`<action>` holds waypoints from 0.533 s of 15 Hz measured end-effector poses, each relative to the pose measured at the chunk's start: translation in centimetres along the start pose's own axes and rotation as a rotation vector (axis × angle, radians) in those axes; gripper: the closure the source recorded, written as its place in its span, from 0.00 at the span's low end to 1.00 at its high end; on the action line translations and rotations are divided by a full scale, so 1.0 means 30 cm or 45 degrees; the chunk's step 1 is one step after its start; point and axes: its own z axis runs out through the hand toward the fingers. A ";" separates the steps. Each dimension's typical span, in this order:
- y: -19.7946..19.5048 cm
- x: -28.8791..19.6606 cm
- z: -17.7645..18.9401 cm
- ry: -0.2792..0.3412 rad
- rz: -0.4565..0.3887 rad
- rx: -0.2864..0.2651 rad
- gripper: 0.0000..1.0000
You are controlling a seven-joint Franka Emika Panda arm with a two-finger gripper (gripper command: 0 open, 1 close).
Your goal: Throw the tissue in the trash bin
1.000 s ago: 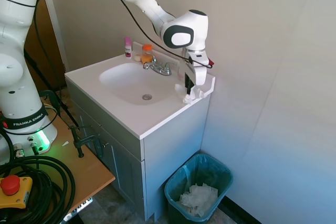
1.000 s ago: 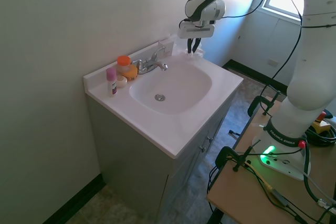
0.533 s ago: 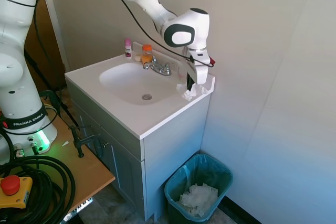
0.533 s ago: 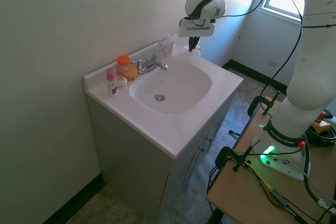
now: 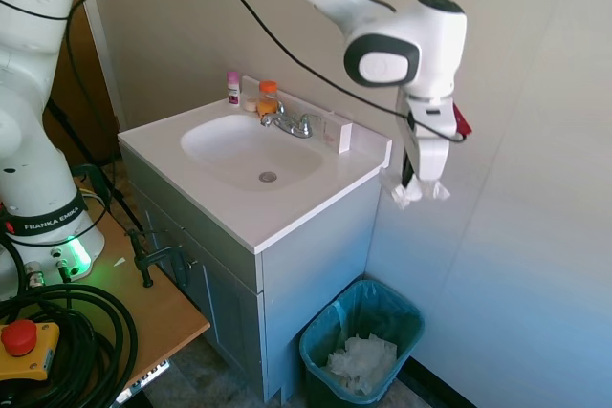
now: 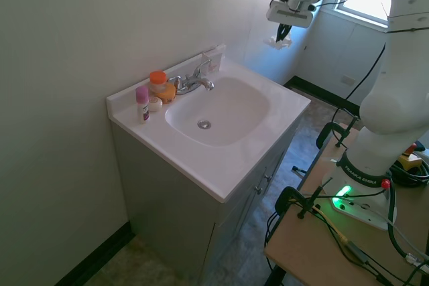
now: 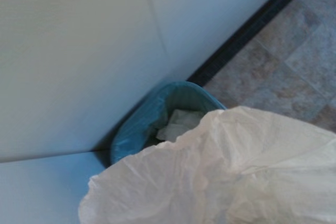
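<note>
My fingers are mostly masked: in the first exterior view they read as a dark sliver closed into the top of the tissue (image 5: 413, 190), and in the second exterior view the same spot is small and washed out by window light. The wrist view is soft, and the tissue (image 7: 226, 174) fills its lower part, cut off by the frame edge and covering part of the trash bin (image 7: 137, 129).

My gripper (image 5: 411, 177) is clamped narrowly on the tissue, which hangs directly under the fingertips. It is in mid-air, beyond the right end of the vanity (image 5: 316, 236) and clear of its corner, near the wall. In the second exterior view the gripper (image 6: 281, 35) and the tissue (image 6: 277, 42) appear past the far end of the countertop.

The tissue is a crumpled wad with no clear long axis; ragged lobes spread sideways below the grip.

The trash bin (image 5: 320, 332) stands on the floor beside the vanity, well below the tissue and offset toward the cabinet. A duller paper wad (image 5: 361, 362) lies inside it. The faucet (image 5: 292, 123) and the orange-capped bottle (image 5: 269, 98) sit at the back of the sink (image 5: 251, 150).
</note>
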 end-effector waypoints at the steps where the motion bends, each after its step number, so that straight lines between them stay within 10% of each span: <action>1: 0.001 0.033 0.095 -0.002 0.010 -0.040 1.00; 3: -0.024 0.048 0.269 -0.008 0.011 -0.105 1.00; 4: -0.044 0.049 0.330 -0.003 0.016 -0.123 0.00; 8: -0.058 0.106 0.459 0.025 0.036 -0.153 0.00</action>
